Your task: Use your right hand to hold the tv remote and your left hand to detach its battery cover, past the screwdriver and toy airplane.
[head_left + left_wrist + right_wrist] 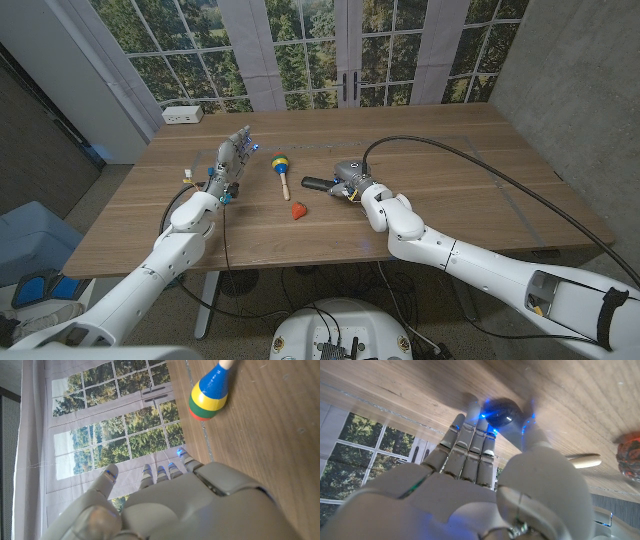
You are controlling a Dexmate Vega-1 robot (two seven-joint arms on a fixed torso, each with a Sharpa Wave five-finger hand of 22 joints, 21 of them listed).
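The black tv remote [317, 183] lies at the table's middle, and my right hand [353, 180] grips its right end. In the right wrist view the remote's dark end [502, 413] sits between the thumb and fingers of my right hand [480, 475]. My left hand [231, 162] stands to the left with its fingers stretched out and apart, holding nothing. Between the hands lies a striped toy with a wooden handle [281, 168]. Its blue, yellow, green and red head [209, 394] shows beyond my left hand [170, 505].
A small red strawberry-like piece [298, 210] lies in front of the remote, also seen as a red blur [630, 455] in the right wrist view. A white power strip [183, 115] sits at the back left edge of the wooden table [450, 160]. Windows stand behind.
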